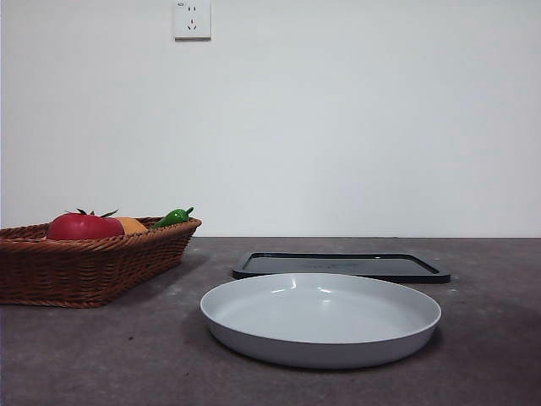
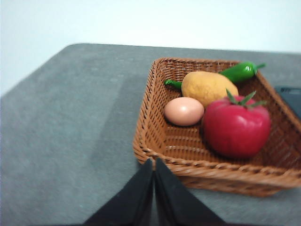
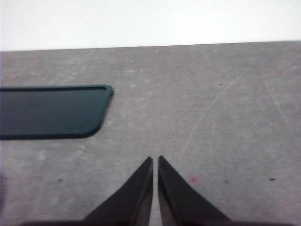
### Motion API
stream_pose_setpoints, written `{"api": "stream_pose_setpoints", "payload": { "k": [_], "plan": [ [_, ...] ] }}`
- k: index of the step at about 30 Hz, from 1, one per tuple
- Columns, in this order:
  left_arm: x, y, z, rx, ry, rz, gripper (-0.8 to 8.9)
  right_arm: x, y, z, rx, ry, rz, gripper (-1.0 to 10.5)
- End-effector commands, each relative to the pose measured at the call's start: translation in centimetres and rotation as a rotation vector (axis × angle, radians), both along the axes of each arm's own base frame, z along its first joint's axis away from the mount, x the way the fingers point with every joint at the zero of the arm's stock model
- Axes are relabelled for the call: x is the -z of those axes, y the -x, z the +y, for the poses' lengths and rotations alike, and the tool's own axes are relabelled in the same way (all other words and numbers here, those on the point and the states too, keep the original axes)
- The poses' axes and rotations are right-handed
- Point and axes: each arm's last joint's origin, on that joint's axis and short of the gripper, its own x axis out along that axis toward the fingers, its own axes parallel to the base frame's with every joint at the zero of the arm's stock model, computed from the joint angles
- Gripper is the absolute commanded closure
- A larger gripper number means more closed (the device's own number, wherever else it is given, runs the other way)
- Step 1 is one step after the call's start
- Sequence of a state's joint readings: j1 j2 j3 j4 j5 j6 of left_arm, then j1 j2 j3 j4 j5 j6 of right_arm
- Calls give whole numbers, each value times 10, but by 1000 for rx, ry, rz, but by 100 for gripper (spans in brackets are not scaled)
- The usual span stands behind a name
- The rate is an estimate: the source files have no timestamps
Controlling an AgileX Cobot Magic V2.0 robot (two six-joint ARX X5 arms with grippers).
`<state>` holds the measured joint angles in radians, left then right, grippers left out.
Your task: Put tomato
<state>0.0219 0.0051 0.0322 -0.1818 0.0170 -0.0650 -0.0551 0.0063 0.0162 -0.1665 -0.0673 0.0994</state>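
Observation:
The red tomato (image 1: 83, 227) with a green spiky stem lies in a brown wicker basket (image 1: 84, 266) at the left of the front view. In the left wrist view the tomato (image 2: 236, 127) sits in the basket (image 2: 155, 141) beside an egg (image 2: 184, 111), a yellow-orange fruit (image 2: 208, 87) and a green pepper (image 2: 240, 72). My left gripper (image 2: 154, 162) is shut and empty, just short of the basket's near rim. My right gripper (image 3: 155, 160) is shut and empty over bare table. Neither gripper shows in the front view.
A grey round plate (image 1: 321, 319) stands at the front middle of the table. A black flat tray (image 1: 340, 266) lies behind it and also shows in the right wrist view (image 3: 51, 112). The orange fruit (image 1: 131, 225) and the pepper (image 1: 173, 217) rise above the basket rim.

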Motion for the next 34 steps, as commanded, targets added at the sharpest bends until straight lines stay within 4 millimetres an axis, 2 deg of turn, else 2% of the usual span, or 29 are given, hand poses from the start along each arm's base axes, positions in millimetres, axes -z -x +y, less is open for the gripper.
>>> {"api": "stream_pose_setpoints", "payload": {
  "k": [1, 8, 13, 18, 26, 34],
  "plan": [
    [7, -1, 0, -36, 200, 23, 807, 0, 0, 1, -6, -114, -7, 941],
    [6, -1, 0, -39, 335, 23, 806, -2, 0, 2, -33, -212, -4, 941],
    [-5, 1, -2, 12, 407, 7, 805, -13, 2, 3, -55, -307, -18, 941],
    [-21, 5, -4, 58, 457, -5, 804, -36, 9, 4, -94, -317, -44, 941],
    [-55, 10, -7, 154, 432, 69, 804, -83, 17, 7, -189, -260, 3, 941],
    [-99, 6, -9, 271, 282, 219, 804, -125, 7, 11, -347, -153, 199, 941]
  ]
}}
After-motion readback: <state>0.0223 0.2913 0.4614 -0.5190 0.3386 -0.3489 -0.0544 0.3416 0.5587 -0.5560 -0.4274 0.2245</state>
